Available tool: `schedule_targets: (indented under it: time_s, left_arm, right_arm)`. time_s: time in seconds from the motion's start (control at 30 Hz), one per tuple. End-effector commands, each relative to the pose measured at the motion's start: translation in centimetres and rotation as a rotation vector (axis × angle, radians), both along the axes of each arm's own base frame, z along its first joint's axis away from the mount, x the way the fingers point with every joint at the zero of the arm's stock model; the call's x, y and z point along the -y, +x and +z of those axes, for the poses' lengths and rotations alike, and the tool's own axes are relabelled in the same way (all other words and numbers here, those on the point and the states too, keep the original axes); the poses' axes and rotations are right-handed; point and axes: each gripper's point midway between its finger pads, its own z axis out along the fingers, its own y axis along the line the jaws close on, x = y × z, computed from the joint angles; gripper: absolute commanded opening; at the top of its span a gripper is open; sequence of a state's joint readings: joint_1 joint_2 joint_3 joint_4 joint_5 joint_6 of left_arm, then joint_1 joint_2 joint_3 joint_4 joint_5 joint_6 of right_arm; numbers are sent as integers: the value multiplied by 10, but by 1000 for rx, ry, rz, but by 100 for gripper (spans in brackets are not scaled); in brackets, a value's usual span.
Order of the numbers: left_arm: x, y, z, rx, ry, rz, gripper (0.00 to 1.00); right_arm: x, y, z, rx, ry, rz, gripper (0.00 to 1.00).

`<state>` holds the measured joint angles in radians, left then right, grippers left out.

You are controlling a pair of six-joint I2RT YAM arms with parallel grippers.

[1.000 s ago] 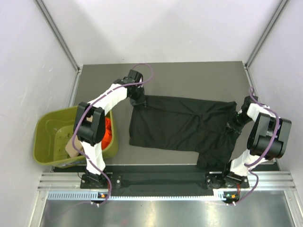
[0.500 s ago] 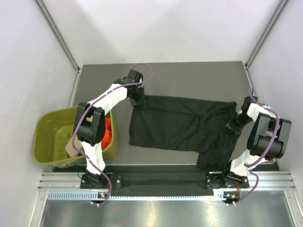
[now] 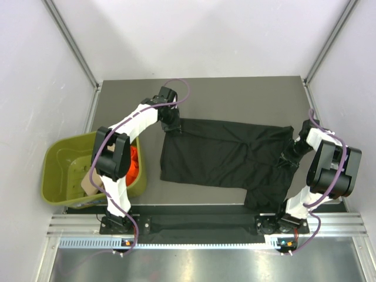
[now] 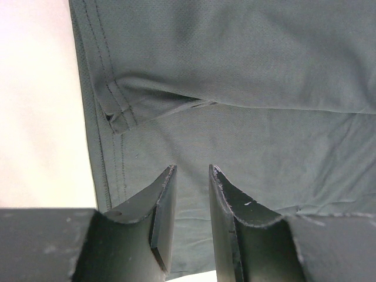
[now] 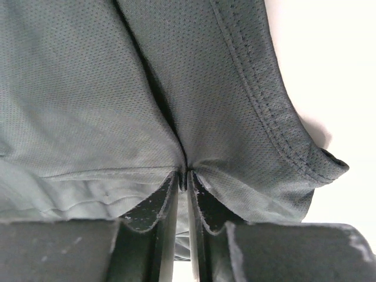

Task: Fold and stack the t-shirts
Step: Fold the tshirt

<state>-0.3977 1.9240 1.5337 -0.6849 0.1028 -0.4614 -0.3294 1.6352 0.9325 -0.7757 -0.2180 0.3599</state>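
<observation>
The right end effector (image 5: 187, 176) is pinching a raised fold of the black shirt (image 3: 223, 155), its jaws pressed together with only cloth between them, just inside the double-stitched hem (image 5: 276, 129) at the shirt's right end. The left end effector (image 4: 189, 176) is hovering over or resting on the far left corner of the same shirt with its jaws standing a narrow gap apart; no cloth is bunching between them, so it is reading as open rather than gripping. The shirt is lying spread across the worktop (image 3: 235, 100) between the two arms, mostly flat but rumpling toward the right, where a flap is sagging toward the near edge. The fabric is looking like a thin, fine-meshed knit: light, limp and a little slick, so it is likely going to drape and slide rather than hold any shape, and a single pinch is probably going to drag a trailing tail. Holds are looking safest at the stitched hems and seams, where the layers are thicker and less prone to slipping out, with both corners of one edge being taken together so the fold is landing square. The orange shirt (image 3: 134, 164) is waiting in the green tub (image 3: 59, 176) at the left, beside something beige (image 3: 91, 183) that is too hidden by the arm to identify.
</observation>
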Motion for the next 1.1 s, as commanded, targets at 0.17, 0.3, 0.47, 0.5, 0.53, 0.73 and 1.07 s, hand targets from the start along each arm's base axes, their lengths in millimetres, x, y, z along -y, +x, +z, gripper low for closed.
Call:
schedule_targets:
  time_s: [0.17,0.3,0.47,0.5,0.53,0.73,1.07]
  left_arm:
    - [4,9,8,26,-26,-4,33]
    - [2,10,9,34,-12,-2,33]
    - [-3,11,7,30,-6,9,33]
    - [-2,11,7,28,-9,7,33]
    - [-2,11,7,29,-12,8,33]
    - [-3,12,6,26,-11,7,38]
    - [-21,24,-1,16,45,52,51]
  right_arm:
    - [3,13,12,32,-17,3,0]
    - [7,-1,15,-9,-51,-4,0]
    - [1,-19,17,-45,-45,-17,0]
    - [0,-22,16,-48,-44,-17,0]
    - [1,-24,17,-52,-45,-21,0]
    - [0,-28,12,-66,-46,-22,0]
    - [2,-8,22,-5,-37,2,28]
